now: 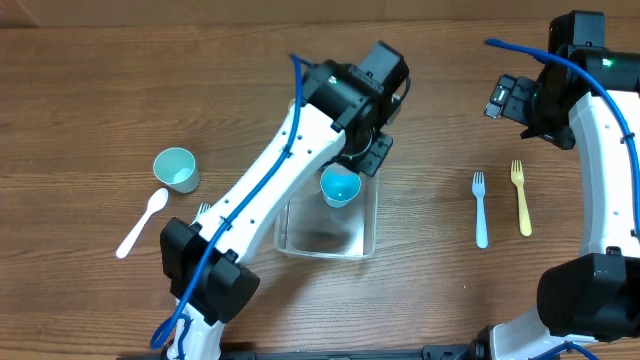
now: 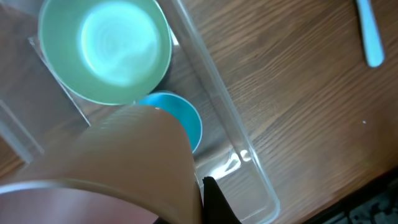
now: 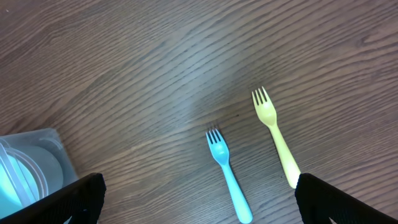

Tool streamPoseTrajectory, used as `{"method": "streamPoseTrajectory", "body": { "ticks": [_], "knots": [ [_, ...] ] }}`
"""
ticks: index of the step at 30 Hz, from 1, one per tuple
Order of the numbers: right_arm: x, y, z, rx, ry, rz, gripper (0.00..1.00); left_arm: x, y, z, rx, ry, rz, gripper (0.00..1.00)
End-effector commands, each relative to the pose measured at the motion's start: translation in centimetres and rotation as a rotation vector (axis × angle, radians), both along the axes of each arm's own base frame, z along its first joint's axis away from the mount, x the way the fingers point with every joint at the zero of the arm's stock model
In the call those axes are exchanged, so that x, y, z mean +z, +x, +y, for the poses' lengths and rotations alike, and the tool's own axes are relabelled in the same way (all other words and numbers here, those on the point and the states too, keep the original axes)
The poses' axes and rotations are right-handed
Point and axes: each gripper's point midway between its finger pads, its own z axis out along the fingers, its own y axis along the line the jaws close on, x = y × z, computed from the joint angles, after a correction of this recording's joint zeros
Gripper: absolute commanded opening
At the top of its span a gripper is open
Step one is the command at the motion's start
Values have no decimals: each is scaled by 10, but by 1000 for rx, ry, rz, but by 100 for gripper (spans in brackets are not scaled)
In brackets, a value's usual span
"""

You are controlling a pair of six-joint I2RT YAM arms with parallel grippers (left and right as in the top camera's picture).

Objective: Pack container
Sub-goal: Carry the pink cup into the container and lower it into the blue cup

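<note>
Clear container (image 1: 352, 242), blue bowl (image 1: 339, 186) within

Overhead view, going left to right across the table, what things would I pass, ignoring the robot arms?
White spoon → teal cup → clear tub → blue fork → yellow fork.

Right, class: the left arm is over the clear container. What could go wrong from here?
1. The left tool is well above the container and the blue cup; coming down carelessly could tip the cup or knock the container.
2. The blue fork and yellow fork lie close together; the open right tool might knock one while taking the other.
</note>
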Motion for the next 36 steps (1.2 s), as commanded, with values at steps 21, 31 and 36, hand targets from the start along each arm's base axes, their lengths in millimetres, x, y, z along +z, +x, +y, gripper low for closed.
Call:
{"method": "streamPoseTrajectory", "body": {
  "ticks": [21,31,36],
  "knots": [
    [16,2,-2,-6,-11,-48,100,-43,-7,-10,-5,-31,69,4],
    [16,2,-2,-7,-11,-48,100,-43,-9,-14,-16,-31,62,5],
    [16,2,-2,-6,-11,-49,100,-45,-7,-11,-11,-11,51,5]
  ]
}}
